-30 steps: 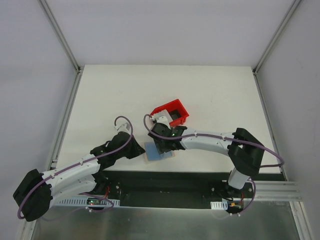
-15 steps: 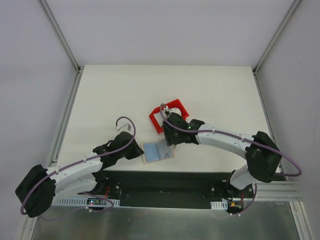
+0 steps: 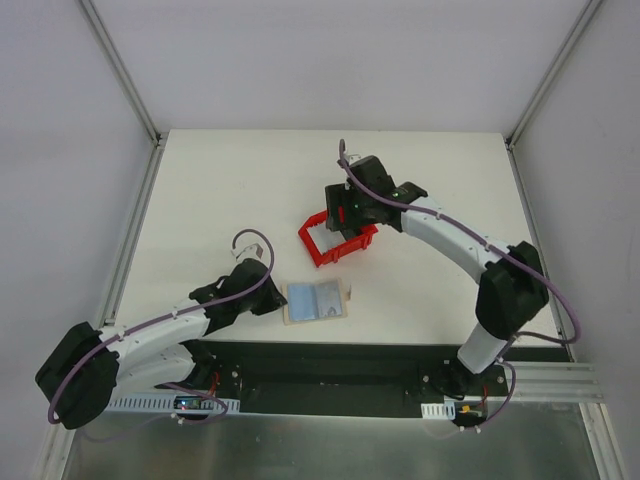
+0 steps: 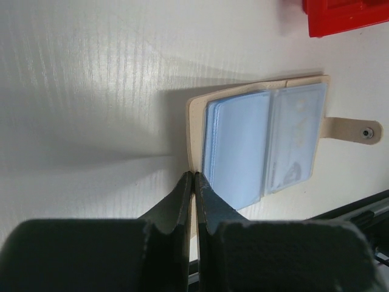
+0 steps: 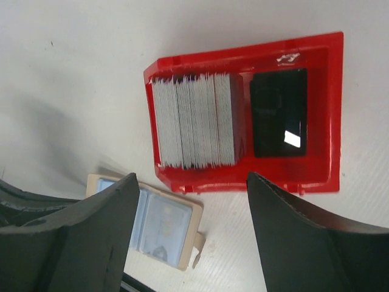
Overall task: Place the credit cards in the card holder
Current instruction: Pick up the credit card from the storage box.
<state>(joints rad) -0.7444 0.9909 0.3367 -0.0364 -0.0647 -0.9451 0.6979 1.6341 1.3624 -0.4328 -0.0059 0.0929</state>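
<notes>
- Left gripper (image 4: 193, 177), jaws together, touches the open card holder (image 3: 316, 300) near the table's near edge.
- Right gripper (image 5: 191, 177), jaws apart and empty, hangs above the credit cards (image 5: 194, 118) in the red bin (image 5: 243, 59).

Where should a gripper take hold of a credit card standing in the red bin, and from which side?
Grip the top edge of an end card of the credit cards, coming straight down from above. They stand on edge, packed face to face in one compartment of the red bin, so only their top edges are exposed and the walls block a sideways approach.
</notes>
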